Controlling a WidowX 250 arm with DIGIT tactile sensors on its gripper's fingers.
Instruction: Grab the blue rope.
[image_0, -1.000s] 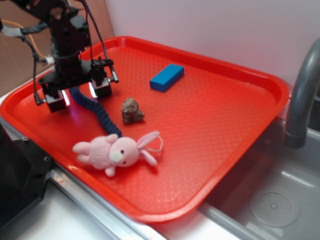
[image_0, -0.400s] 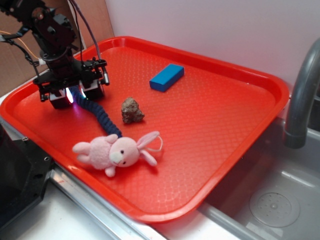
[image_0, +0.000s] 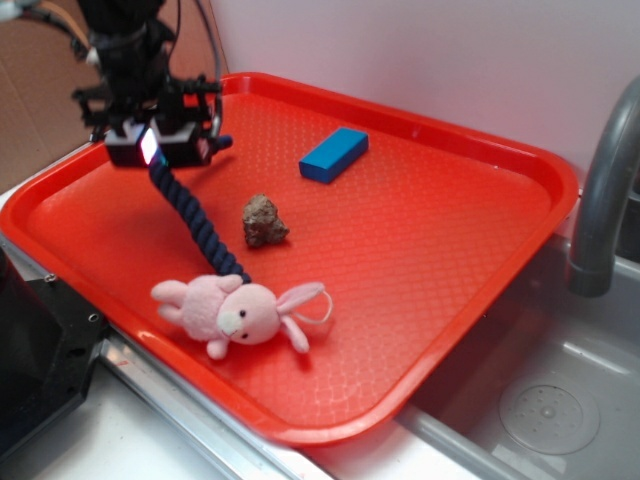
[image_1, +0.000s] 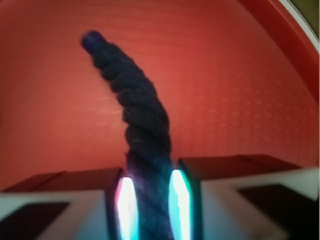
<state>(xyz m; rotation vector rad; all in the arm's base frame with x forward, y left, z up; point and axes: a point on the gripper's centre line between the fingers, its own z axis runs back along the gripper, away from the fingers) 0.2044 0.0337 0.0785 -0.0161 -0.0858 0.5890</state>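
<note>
Slanting blue rope (image_0: 195, 220), gripped near its middle

on the tray (image_0: 480, 290): block (image_0: 333, 154) behind rock (image_0: 264, 221), bunny (image_0: 240, 313) in front, rope (image_0: 195, 223) left of rock

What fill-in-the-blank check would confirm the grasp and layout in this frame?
1. The pincer is shut on the ____ rope.
2. The rope's lower end hangs down beside the pink ____.
3. The brown rock sits between the rope and the blue ____.
4. Everything lies on a ____ tray.

Missing words: blue; bunny; block; red
</note>
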